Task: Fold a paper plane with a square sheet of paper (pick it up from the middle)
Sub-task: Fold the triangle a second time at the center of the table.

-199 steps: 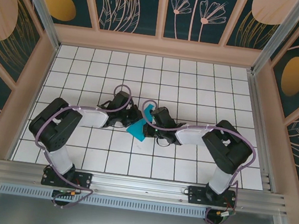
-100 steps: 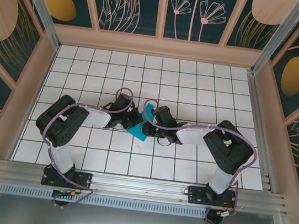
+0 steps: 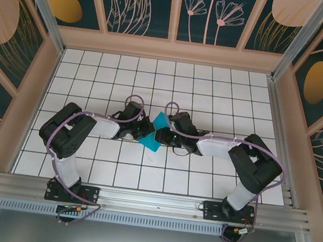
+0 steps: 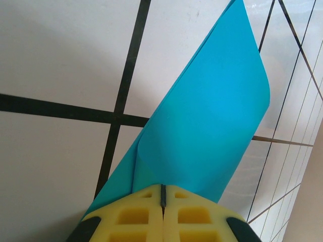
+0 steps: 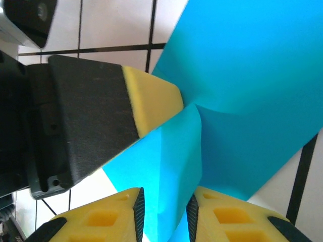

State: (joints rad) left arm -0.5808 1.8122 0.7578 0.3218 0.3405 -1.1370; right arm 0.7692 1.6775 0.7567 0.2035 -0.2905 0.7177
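The square sheet of paper, plain teal, is folded over and curled, and is held just above the tiled floor between the two arms. My left gripper comes in from the left. Its yellow pads are shut on the sheet's lower edge. My right gripper faces it from the right. Its jaws stand apart, with a curled fold of the paper passing loosely between them. The left gripper's finger presses the sheet close by. A paper plane is out of view.
The white tiled floor stretches out behind and to both sides of the arms. Patterned walls enclose it. A metal rail with both arm bases runs along the near edge.
My right gripper has opened and let go of the paper, and its arm has stretched out to the right. The left gripper has shifted slightly right and still holds the sheet.
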